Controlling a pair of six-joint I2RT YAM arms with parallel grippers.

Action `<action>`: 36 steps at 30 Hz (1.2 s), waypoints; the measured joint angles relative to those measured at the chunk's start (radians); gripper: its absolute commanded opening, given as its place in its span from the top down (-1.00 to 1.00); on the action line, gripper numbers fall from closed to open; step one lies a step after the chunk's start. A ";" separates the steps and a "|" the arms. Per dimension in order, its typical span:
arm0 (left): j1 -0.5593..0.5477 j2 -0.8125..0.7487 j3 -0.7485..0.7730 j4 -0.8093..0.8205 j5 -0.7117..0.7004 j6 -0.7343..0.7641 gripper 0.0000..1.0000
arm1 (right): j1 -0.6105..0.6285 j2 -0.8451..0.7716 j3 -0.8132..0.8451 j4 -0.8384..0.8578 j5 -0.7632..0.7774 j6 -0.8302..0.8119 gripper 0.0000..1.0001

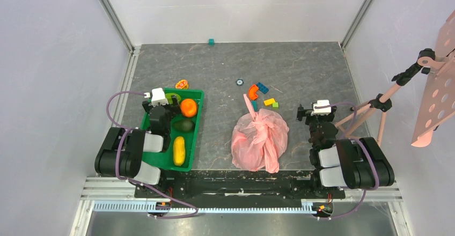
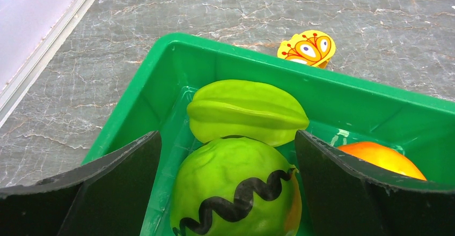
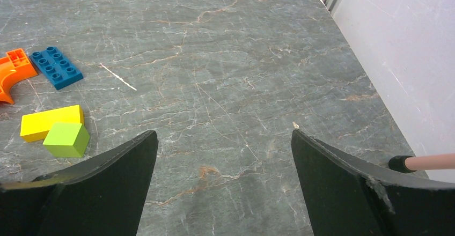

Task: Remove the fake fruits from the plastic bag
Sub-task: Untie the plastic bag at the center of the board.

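The pink plastic bag (image 1: 259, 139) lies bunched and lumpy at the table's near middle, handles pointing up-table. Its inside is hidden, and no red fruit shows. My left gripper (image 1: 170, 104) hangs over the green tray (image 1: 196, 134). In the left wrist view it (image 2: 226, 139) is open, jaws on either side of a green fruit (image 2: 236, 187) with a black zigzag and an orange patch, not pressing it. My right gripper (image 1: 317, 117) is to the right of the bag, open and empty over bare table (image 3: 224, 135).
The tray (image 2: 161, 59) holds a green star fruit (image 2: 247, 111), an orange ball (image 1: 188, 107), a dark avocado (image 1: 184, 124) and a yellow fruit (image 1: 179, 150). A butterfly toy (image 1: 182, 84) lies behind it. Toy bricks (image 1: 262, 87) lie beyond the bag. A pink stand (image 1: 375, 107) is at right.
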 measured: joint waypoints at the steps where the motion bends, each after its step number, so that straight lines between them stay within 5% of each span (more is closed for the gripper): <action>1: 0.000 0.000 0.000 0.000 0.000 0.000 -0.99 | 0.000 0.000 0.000 0.000 0.000 0.000 -0.96; 8: -0.001 -0.019 0.000 -0.023 -0.022 0.000 -0.99 | 0.000 0.000 0.000 0.000 0.000 0.000 -0.96; 17: -0.018 -0.296 0.037 -0.288 -0.128 -0.037 -0.99 | 0.000 -0.080 0.000 -0.092 -0.003 -0.002 -0.96; 25: -0.056 -0.452 0.179 -0.711 -0.208 -0.191 -0.99 | 0.000 -0.243 0.135 -0.560 -0.015 0.067 -0.96; 36: -0.101 -0.530 0.459 -1.222 -0.079 -0.423 -0.99 | 0.000 -0.438 0.279 -1.009 -0.044 0.263 -0.96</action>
